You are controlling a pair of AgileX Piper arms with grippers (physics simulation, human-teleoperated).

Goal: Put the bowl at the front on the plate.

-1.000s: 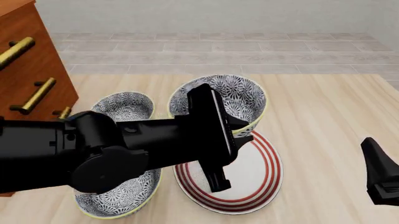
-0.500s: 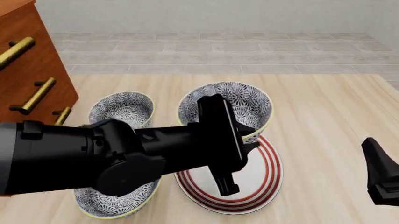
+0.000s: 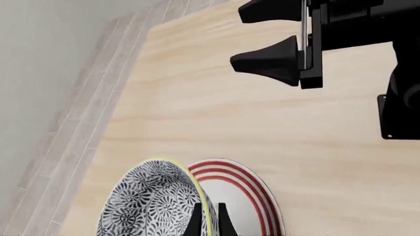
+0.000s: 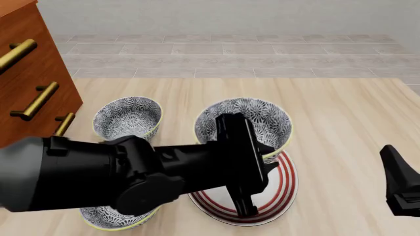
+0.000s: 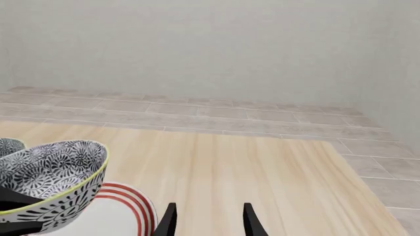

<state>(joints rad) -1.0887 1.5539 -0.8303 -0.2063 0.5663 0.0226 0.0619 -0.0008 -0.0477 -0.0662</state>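
Left gripper is clamped on the rim of the bowl, one finger inside the wall and one outside, as the left wrist view shows. It holds the bowl lifted and tilted over the far part of the plate. Whether the bowl's base touches the plate I cannot tell; the arm hides the underside in the front view. In the right wrist view the bowl looks raised above the red rings.

Progress, by my judgement: pick is done, carry is nearly done, bowl is over the plate but off-centre toward its far edge. Left to do: centre it, level it, lower it, release, pull the arm back.

Right gripper sits idle, fingers apart, holding nothing, well apart from the plate on the right side of the table.

Room: two other bowls sit on the left. The back-left bowl stands near the held one with a clear gap. The near-left bowl is mostly under the left arm, just beside the plate's left edge. That is the tight side for retreat. A wooden drawer cabinet bounds the far left. Right of the plate the tabletop is open up to the right gripper. The plate is wider than the bowl, so there's some margin for placement.
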